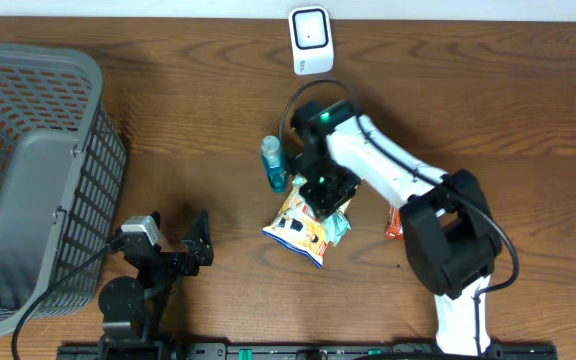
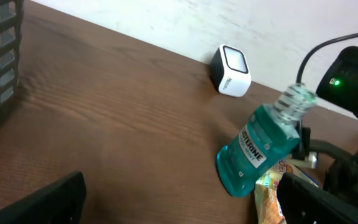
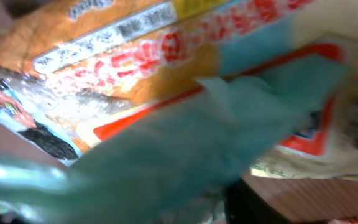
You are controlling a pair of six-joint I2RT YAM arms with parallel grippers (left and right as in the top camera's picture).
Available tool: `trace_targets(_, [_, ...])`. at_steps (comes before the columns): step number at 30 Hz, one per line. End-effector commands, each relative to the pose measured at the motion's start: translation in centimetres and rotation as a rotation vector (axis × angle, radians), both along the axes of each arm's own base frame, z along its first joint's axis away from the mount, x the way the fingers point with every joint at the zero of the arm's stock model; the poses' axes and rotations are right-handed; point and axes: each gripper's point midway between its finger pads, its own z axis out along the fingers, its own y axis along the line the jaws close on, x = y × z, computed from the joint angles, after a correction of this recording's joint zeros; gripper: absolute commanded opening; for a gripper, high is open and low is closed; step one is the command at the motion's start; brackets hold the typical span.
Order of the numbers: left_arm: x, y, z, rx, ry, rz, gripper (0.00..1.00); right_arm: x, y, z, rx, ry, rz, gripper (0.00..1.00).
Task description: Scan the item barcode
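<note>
My right end effector [image 1: 325, 195], whether open or shut unclear, sits at the snack packet [image 1: 296, 228], well apart from the scanner [image 1: 310, 38]; scan outstanding.

Right gripper [image 1: 326, 196] sits on snack bag [image 1: 296, 229] beside bottle [image 1: 274, 164]

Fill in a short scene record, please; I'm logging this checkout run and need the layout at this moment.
scanner: white, at the table's far edge, apart from the items
snack bag: yellow-orange, mid-table, beneath the right gripper
teal packet: lying against the snack bag
mouthwash bottle: teal, next to the snack bag
right gripper: down at the two packets; open or shut unclear
left gripper: open, empty, near the basket
basket: grey, at the table's left end
</note>
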Motion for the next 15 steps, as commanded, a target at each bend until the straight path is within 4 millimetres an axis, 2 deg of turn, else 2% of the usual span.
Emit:
trace_targets(1, [-0.1, -0.2, -1.3, -0.003, 0.039, -0.013, 0.98, 0.2, -0.7, -0.1, -0.128, -0.077, -0.048, 0.3])
trace_targets(3, [-0.1, -0.2, -1.3, -0.003, 0.039, -0.013, 0.98, 0.8, -1.7, 0.0, -0.215, -0.132, -0.103, 0.16])
trace_targets(7, [-0.1, -0.2, -1.3, -0.003, 0.039, -0.013, 0.98, 0.7, -2.5, 0.9, -0.266, -0.158, -0.15, 0.02])
trace_targets(15, [-0.1, -0.2, -1.3, -0.003, 0.039, -0.013, 0.98, 0.8, -1.7, 4.7, -0.166, -0.219, -0.181, 0.01])
